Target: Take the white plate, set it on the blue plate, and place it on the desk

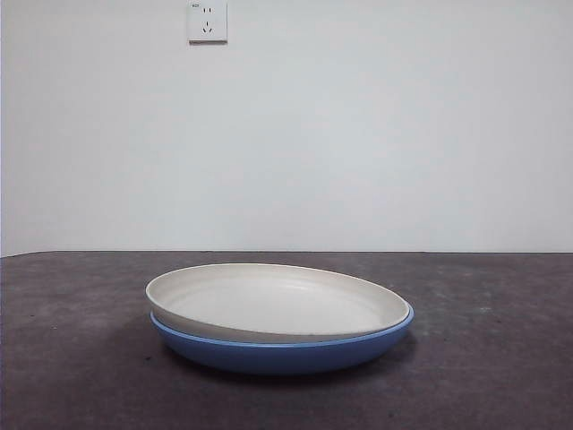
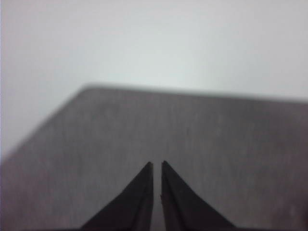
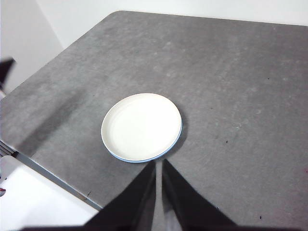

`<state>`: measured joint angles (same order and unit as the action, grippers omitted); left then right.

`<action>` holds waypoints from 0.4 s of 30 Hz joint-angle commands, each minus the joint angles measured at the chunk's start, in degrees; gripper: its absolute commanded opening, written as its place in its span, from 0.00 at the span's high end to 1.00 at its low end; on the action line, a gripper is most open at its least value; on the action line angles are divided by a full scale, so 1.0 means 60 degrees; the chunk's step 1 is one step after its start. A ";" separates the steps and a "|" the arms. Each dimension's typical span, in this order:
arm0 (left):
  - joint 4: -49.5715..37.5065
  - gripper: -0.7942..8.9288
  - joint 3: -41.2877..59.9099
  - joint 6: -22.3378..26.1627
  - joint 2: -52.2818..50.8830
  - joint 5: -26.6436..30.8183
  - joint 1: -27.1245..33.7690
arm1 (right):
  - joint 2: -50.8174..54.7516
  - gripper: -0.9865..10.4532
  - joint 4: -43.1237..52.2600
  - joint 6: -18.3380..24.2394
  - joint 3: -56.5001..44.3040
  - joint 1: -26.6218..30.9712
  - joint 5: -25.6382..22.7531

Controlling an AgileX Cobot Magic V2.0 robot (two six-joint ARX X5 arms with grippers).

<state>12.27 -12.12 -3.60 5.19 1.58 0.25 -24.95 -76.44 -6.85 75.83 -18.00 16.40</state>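
The white plate [image 1: 273,300] sat nested in the blue plate [image 1: 277,351], tilted slightly so its left rim rode higher, and the pair rested on the dark grey tabletop [image 1: 501,358]. A wall socket [image 1: 207,21] showed on the white wall behind. The right pincer [image 3: 159,163] hung high above the stack, clenched and empty. The left pincer [image 2: 157,164] was likewise clenched over bare tabletop, holding nothing.

White plate [image 1: 269,300]: round, matte cream, nested inside blue plate [image 1: 286,354], tilted slightly off level. Blue plate: glossy, upright, resting on dark grey mottled desk [image 1: 72,358].
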 commanded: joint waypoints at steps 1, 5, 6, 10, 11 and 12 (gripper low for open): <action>-0.0189 0.89 0.0528 -0.0018 -0.0233 0.0036 0.0015 | -0.0055 0.90 -0.0397 0.0073 0.0160 -0.0051 0.0000; -0.0197 0.89 0.1126 -0.0015 -0.0470 0.0036 0.0007 | -0.0055 0.90 -0.0397 0.0073 0.0160 -0.0047 0.0000; -0.0200 0.89 0.1231 -0.0015 -0.0517 0.0033 0.0007 | -0.0055 0.90 -0.0397 0.0073 0.0160 -0.0051 0.0000; -0.0193 0.89 0.1639 -0.0022 -0.0703 0.0025 0.0000 | -0.0055 0.90 -0.0397 0.0073 0.0160 -0.0051 0.0000; -0.0197 0.89 0.1690 -0.0022 -0.0718 0.0025 0.0000 | -0.0055 0.90 -0.0397 0.0073 0.0160 -0.0047 0.0000; -0.0197 0.89 0.1741 -0.0022 -0.0747 0.0025 0.0000 | -0.0055 0.90 -0.0401 0.0073 0.0160 -0.0047 0.0000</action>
<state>11.33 -2.26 -3.79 1.08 1.58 0.25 -24.95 -76.44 -6.85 75.83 -18.00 16.38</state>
